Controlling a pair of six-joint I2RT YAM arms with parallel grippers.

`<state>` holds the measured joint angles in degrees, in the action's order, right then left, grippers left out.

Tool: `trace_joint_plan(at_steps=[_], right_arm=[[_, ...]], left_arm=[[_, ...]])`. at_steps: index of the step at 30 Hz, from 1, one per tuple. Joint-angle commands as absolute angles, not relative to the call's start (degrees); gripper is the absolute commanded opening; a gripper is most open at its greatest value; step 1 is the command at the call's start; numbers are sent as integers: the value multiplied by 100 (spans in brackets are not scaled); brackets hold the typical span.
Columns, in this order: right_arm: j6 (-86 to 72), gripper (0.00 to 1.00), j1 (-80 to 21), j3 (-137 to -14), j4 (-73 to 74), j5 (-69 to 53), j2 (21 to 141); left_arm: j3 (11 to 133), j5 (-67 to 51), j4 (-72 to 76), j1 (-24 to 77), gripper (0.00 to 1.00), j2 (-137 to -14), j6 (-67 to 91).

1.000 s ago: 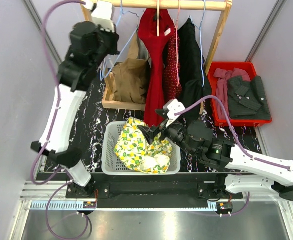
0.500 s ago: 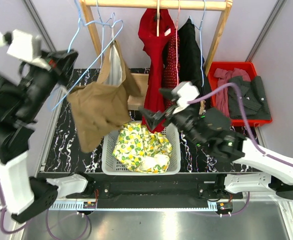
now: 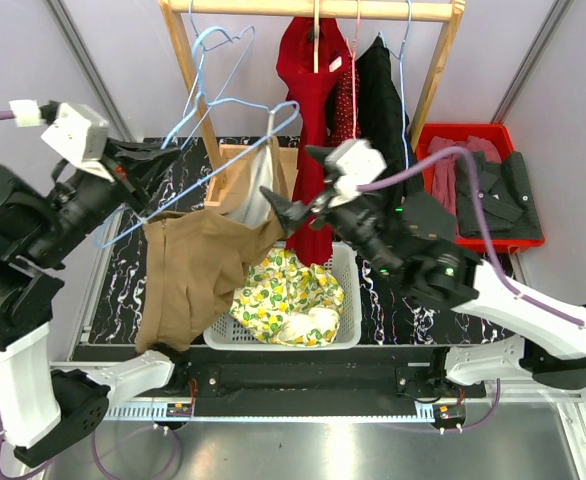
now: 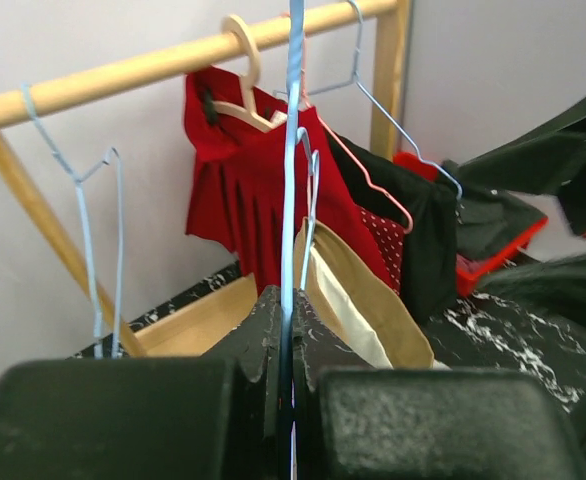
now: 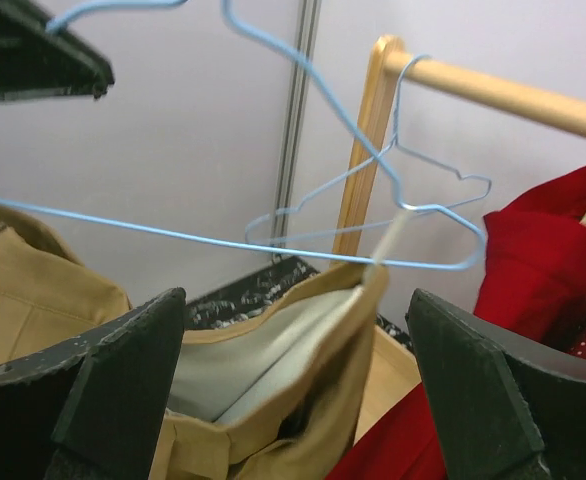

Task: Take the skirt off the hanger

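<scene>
A tan skirt (image 3: 198, 275) hangs from a light blue wire hanger (image 3: 213, 170). It is caught by a loop at the hanger's right end, and its body droops left of the basket. My left gripper (image 3: 158, 160) is shut on the hanger's wire (image 4: 293, 150), with the jaws pinched tight on it (image 4: 289, 300). The skirt's waistband and pale lining show beyond it (image 4: 373, 300). My right gripper (image 3: 293, 185) is open and empty. Its jaws (image 5: 295, 300) stand on either side of the waistband (image 5: 273, 400), just below the hanger wire (image 5: 223, 240), and touch nothing.
A white basket (image 3: 348, 335) holds a lemon-print garment (image 3: 288, 300). The wooden rack rod (image 3: 373, 10) carries a red dress (image 3: 313, 90), a black garment (image 3: 378, 110) and spare blue hangers (image 3: 208, 45). A red bin (image 3: 473, 129) of dark clothes stands at the right.
My left arm has taken the hanger and skirt off the rack and swung them left and forward, and the skirt now droops lower. My right gripper has risen from the basket to the waistband.
</scene>
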<state>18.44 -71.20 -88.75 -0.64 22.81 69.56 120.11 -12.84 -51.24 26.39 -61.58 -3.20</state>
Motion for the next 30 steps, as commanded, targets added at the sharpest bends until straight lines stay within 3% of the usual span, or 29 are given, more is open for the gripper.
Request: trace_joint_plan(at_steps=[1,9,17,30], right_arm=[[2249,100,-7137,-8851,-140,2329,7198],[2716,100,-6988,-8403,-615,2900,7444],[2172,99,-6276,-8095,-554,2444,7506],[1907,96,-6240,-8305,-334,2136,7655]], left_arm=[[12006,-1880,-4526,2575,0,-6091,-360],[11620,-1925,-4667,2435,0,-5731,-475],[11487,-1881,-4781,2312,0,-5335,-519],[11391,-1811,-4746,2294,0,-5300,-483]])
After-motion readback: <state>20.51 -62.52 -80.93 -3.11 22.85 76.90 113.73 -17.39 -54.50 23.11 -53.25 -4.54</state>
